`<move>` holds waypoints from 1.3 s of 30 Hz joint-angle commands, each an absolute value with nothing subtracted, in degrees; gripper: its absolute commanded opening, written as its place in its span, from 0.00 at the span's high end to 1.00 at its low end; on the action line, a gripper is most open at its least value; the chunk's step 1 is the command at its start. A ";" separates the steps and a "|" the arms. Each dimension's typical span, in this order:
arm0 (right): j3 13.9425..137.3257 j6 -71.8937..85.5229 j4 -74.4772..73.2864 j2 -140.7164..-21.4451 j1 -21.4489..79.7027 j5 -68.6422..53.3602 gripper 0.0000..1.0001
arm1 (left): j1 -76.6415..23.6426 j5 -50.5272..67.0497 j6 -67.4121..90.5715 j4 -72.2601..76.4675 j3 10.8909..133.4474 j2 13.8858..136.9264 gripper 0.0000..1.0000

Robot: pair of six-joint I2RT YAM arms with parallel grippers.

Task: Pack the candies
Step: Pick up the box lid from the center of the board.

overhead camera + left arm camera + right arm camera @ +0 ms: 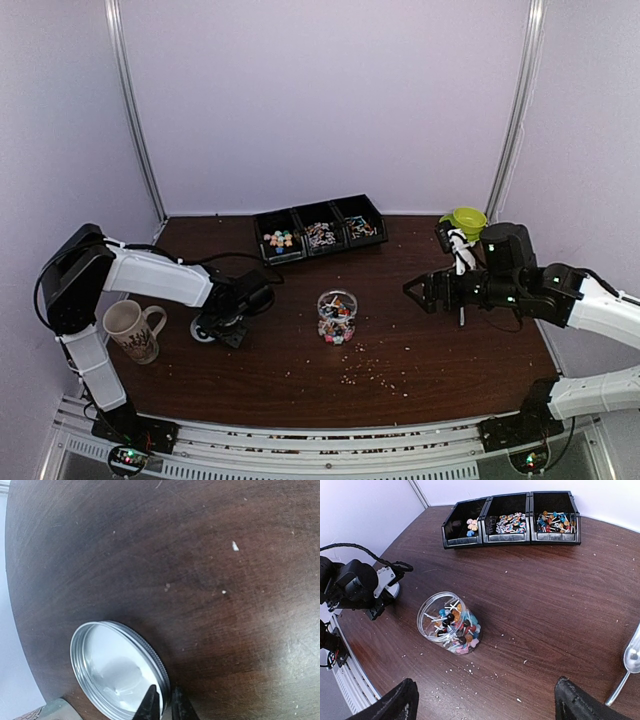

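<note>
A clear jar (337, 317) stands open at the table's middle, partly filled with candies (454, 627): round lollipops on white sticks over pastel pieces. More candies lie in three black bins (320, 230) at the back: pastel chunks (470, 526), wrapped ones (510, 522), lollipops (554, 521). My left gripper (166, 707) is down at the table left of the jar. Its fingers pinch the rim of a silver metal lid (115, 672) lying upside down. My right gripper (485, 705) is wide open and empty, hovering right of the jar.
A patterned mug (132, 330) stands at the left edge beside the left arm. A green bowl (465, 220) sits at the back right. A metal spoon (630, 665) lies near the right arm. Pale crumbs (365, 372) are strewn in front of the jar.
</note>
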State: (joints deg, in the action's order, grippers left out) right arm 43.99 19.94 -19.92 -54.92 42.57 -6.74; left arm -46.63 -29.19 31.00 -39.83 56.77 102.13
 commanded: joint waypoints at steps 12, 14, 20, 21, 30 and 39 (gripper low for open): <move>41.27 18.50 -16.08 -54.05 42.87 -9.82 0.06 | -46.68 -27.29 30.98 -38.72 56.82 101.45 1.00; 40.02 16.28 -13.97 -52.42 43.29 -10.37 0.05 | -46.67 -25.86 30.70 -38.78 56.82 99.81 1.00; 35.44 7.31 -6.26 -46.45 45.55 -10.76 0.01 | -46.96 -18.35 29.16 -39.07 57.45 90.92 1.00; 34.54 6.01 -4.66 -45.37 46.06 -11.49 0.00 | -47.12 -17.08 28.94 -39.41 57.81 89.62 1.00; 28.51 -7.70 5.26 -38.34 54.14 -19.83 0.02 | -49.56 1.23 26.19 -40.27 60.71 81.15 1.00; 38.06 -28.84 -9.61 -43.62 66.61 -13.21 0.02 | -59.10 16.87 24.74 -37.69 65.08 79.48 1.00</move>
